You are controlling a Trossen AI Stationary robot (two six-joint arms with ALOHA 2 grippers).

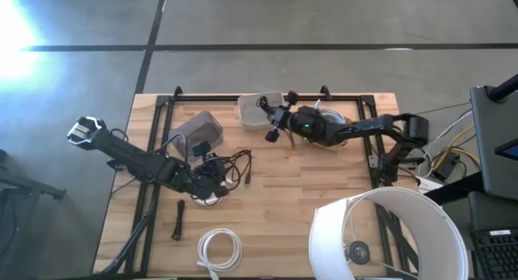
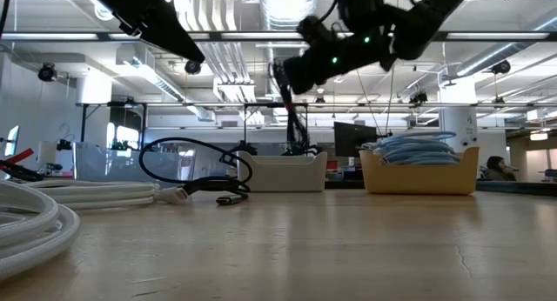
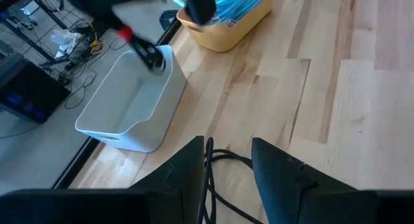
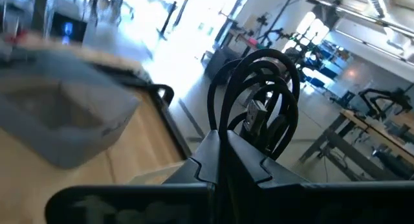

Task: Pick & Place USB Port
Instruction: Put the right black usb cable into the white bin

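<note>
Right end effector (image 1: 273,125) clamped on a looped USB cable (image 4: 255,114) (hanging lengthwise downward), over the white bin (image 1: 252,110); left end effector (image 1: 209,183) open over the cable tangle (image 1: 235,168).

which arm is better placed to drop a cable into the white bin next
Right. The right gripper holds a coiled black cable over the white bin. The left gripper is lower, over the tangled cables.

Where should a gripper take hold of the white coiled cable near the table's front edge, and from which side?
Judging by the high view, the white coiled cable lies flat in a loose ring with bare wood around it. Coming straight down and pinching across one side of the ring, fingers astride the strands, looks best. The left gripper is nearest, but it hovers over the black cable tangle.
</note>
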